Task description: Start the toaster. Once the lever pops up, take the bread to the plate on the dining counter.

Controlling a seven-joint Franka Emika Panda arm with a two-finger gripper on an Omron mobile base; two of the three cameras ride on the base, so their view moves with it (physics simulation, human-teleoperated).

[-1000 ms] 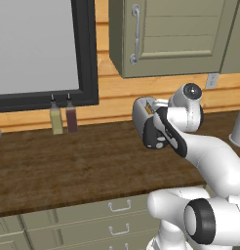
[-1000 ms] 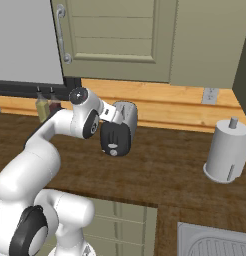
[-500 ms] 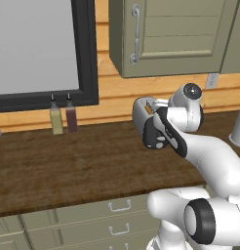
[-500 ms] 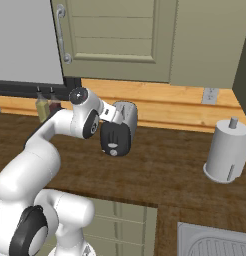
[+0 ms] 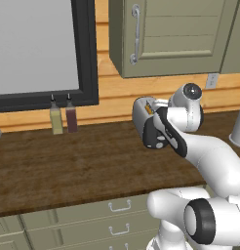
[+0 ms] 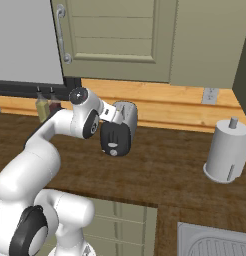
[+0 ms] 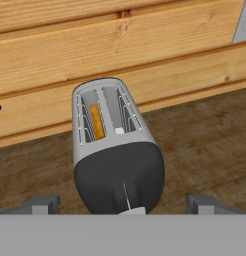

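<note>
Toaster [image 7: 115, 150] sits on the dark wood worktop [image 5: 68, 166] near the wood-panelled back wall, black end panel facing the arm. Bread [image 7: 97, 121] stands down in the toaster's left slot. Gripper [image 7: 124, 202] spread wide, one fingertip [image 7: 42, 204] each side of the black end, nothing held

Dark wood desk [image 5: 68, 161] runs along a honey-coloured plank wall [image 6: 165, 105], with olive-green drawers [image 5: 92, 222] beneath it. Olive upper cabinets [image 5: 175, 34] hang above, beside a black-framed grey window [image 5: 34, 46]. A wall socket [image 6: 210, 95] is mounted on the planks.
</note>
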